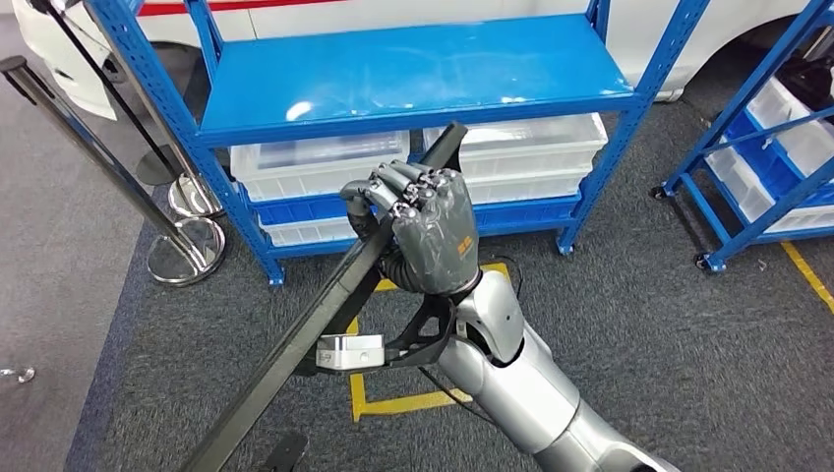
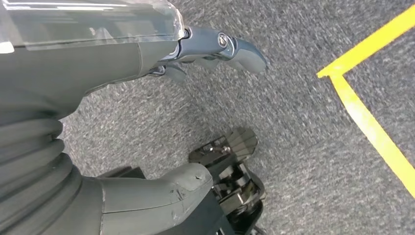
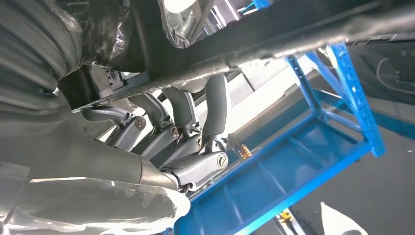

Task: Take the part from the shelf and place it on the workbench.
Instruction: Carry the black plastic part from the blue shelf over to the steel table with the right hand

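Observation:
My right hand (image 1: pixel 428 226) grips a long, thin black part (image 1: pixel 315 324) in front of the blue shelf (image 1: pixel 413 69). The part slants from near the shelf's top board down toward the lower left of the head view, clear of the shelf. In the right wrist view my fingers (image 3: pixel 215 103) curl around the black part (image 3: pixel 293 34), with the blue shelf frame (image 3: pixel 352 88) behind. The top board of the shelf is bare. My left hand (image 2: pixel 98 63) hangs over grey carpet, its finger (image 2: pixel 225 46) and thumb (image 2: pixel 156 191) apart with nothing between them.
White plastic bins (image 1: pixel 521 147) fill the shelf's lower levels. Chrome stanchion posts (image 1: pixel 187 251) stand at the left and a second blue rack (image 1: pixel 777 167) at the right. Yellow floor tape (image 1: pixel 393 398) marks the carpet below my arm. A white car body (image 1: pixel 393 15) stands behind the shelf.

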Robot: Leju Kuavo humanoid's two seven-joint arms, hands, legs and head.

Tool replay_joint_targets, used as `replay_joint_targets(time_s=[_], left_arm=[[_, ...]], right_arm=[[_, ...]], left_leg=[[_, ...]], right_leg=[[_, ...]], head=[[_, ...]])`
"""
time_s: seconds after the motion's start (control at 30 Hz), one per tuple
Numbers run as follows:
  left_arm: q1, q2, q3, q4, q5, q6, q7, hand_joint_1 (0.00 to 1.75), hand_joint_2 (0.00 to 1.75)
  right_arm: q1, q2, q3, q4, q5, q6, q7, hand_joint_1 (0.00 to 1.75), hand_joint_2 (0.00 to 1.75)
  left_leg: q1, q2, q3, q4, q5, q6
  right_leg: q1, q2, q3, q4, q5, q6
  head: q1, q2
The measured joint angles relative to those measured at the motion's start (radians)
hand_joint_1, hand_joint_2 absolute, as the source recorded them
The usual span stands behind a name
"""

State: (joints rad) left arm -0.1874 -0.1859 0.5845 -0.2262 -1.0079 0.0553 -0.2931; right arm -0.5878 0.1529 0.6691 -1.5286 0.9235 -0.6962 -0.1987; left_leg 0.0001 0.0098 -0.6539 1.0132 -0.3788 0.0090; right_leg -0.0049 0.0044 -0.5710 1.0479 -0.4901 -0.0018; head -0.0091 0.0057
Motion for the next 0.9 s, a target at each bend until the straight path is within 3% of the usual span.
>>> replay_joint_targets(time_s=[0.07, 0.1, 0.17, 0.23, 0.27, 0.3, 0.33, 0.4, 0.43, 0.5, 0.63, 0.8, 0.83, 0.9], left_arm=[[0.003, -0.001, 0.000, 0.000, 0.000, 0.000, 0.000, 0.00, 1.75], [0.005, -0.002, 0.001, 0.000, 0.000, 0.000, 0.000, 0.00, 1.75], [0.006, -0.003, 0.001, 0.000, 0.000, 0.000, 0.001, 0.00, 1.75], [0.007, -0.003, 0.001, 0.000, 0.000, -0.001, 0.001, 0.00, 1.75], [0.007, -0.004, 0.001, 0.000, 0.000, -0.001, 0.001, 0.00, 1.75], [0.007, -0.004, 0.001, 0.000, 0.000, -0.001, 0.001, 0.00, 1.75], [0.007, -0.004, 0.001, 0.000, 0.000, -0.001, 0.001, 0.00, 1.75], [0.004, -0.003, 0.001, 0.000, 0.000, -0.002, 0.001, 0.00, 1.75], [0.002, -0.003, 0.001, 0.000, 0.000, -0.001, 0.000, 0.00, 1.75], [-0.002, -0.002, 0.001, 0.000, 0.000, -0.001, 0.000, 0.00, 1.75], [-0.002, -0.004, 0.001, 0.000, 0.000, -0.002, 0.000, 0.00, 1.75], [-0.002, -0.005, 0.001, 0.000, 0.000, -0.002, 0.000, 0.00, 1.75], [-0.002, -0.005, 0.001, 0.000, 0.000, -0.002, 0.000, 0.00, 1.75], [-0.005, -0.005, 0.000, 0.000, -0.001, -0.004, -0.002, 0.00, 1.75]], right_arm=[[0.001, -0.001, 0.001, 0.001, 0.000, 0.000, 0.000, 1.75, 1.75], [0.001, -0.001, 0.001, 0.001, 0.000, 0.000, 0.000, 1.75, 1.75], [0.001, -0.001, 0.001, 0.002, 0.000, 0.000, 0.000, 1.75, 1.75], [0.001, -0.001, 0.002, 0.003, 0.000, 0.000, 0.000, 1.75, 1.75], [0.001, -0.001, 0.002, 0.004, 0.000, 0.000, 0.000, 1.75, 1.75], [0.002, -0.001, 0.002, 0.004, 0.000, 0.000, 0.000, 1.75, 1.75], [0.002, -0.001, 0.002, 0.005, 0.000, 0.000, 0.000, 1.75, 1.75], [0.001, -0.001, 0.002, 0.005, 0.000, 0.000, 0.000, 1.75, 1.75], [0.001, 0.000, 0.002, 0.005, 0.000, 0.000, 0.000, 1.75, 1.75], [0.000, 0.000, 0.002, 0.004, 0.000, 0.000, 0.000, 1.75, 1.75], [0.000, -0.001, 0.002, 0.005, 0.000, 0.000, 0.000, 1.75, 1.75], [0.000, -0.001, 0.002, 0.005, 0.000, 0.000, 0.000, 1.75, 1.75], [0.000, -0.002, 0.002, 0.005, 0.000, 0.000, 0.000, 1.75, 1.75], [-0.002, -0.003, 0.002, 0.005, 0.006, 0.000, 0.001, 1.75, 1.75]], left_leg=[[0.002, -0.001, -0.005, 0.002, 0.006, -0.011], [0.003, -0.001, -0.012, 0.013, -0.009, -0.016], [0.006, -0.002, -0.037, 0.091, -0.084, -0.026], [0.007, -0.002, -0.070, 0.225, -0.172, -0.032], [0.007, -0.002, -0.075, 0.273, -0.193, -0.031], [0.007, -0.002, -0.067, 0.295, -0.195, -0.028], [0.005, -0.003, -0.039, 0.277, -0.178, -0.023], [-0.005, -0.004, 0.058, 0.155, -0.138, -0.004], [-0.011, -0.004, 0.110, 0.079, -0.132, 0.005], [-0.020, -0.005, 0.161, -0.010, -0.135, 0.018], [-0.020, -0.004, 0.160, -0.047, -0.096, 0.034], [-0.017, -0.003, 0.160, -0.053, -0.088, 0.035], [-0.016, -0.001, 0.159, -0.055, -0.084, 0.035], [-0.015, 0.002, 0.129, -0.057, -0.056, 0.037]], right_leg=[[0.000, -0.001, -0.008, -0.006, 0.011, -0.013], [0.000, -0.002, -0.013, -0.008, 0.018, -0.022], [-0.001, -0.006, -0.027, -0.011, 0.033, -0.038], [0.003, -0.008, -0.047, -0.009, 0.050, -0.045], [0.006, -0.008, -0.059, -0.008, 0.058, -0.046], [0.008, -0.008, -0.071, -0.006, 0.067, -0.047], [0.011, -0.008, -0.083, -0.004, 0.075, -0.048], [0.013, -0.006, -0.102, -0.001, 0.092, -0.047], [0.013, -0.006, -0.108, -0.001, 0.101, -0.044], [0.008, -0.009, -0.112, -0.008, 0.122, -0.035], [0.006, -0.007, -0.113, -0.028, 0.151, -0.018], [0.007, -0.006, -0.115, -0.028, 0.150, -0.017], [0.007, -0.005, -0.117, -0.025, 0.142, -0.016], [0.001, -0.005, -0.141, 0.073, 0.032, -0.006]], head=[[0.000, 0.000], [0.000, 0.000], [0.000, 0.000], [0.000, 0.000], [0.000, 0.000], [0.000, 0.000], [0.000, 0.000], [0.000, 0.000], [0.000, 0.000], [0.000, 0.000], [0.000, 0.000], [0.000, 0.000], [0.000, 0.000], [0.001, 0.000]])
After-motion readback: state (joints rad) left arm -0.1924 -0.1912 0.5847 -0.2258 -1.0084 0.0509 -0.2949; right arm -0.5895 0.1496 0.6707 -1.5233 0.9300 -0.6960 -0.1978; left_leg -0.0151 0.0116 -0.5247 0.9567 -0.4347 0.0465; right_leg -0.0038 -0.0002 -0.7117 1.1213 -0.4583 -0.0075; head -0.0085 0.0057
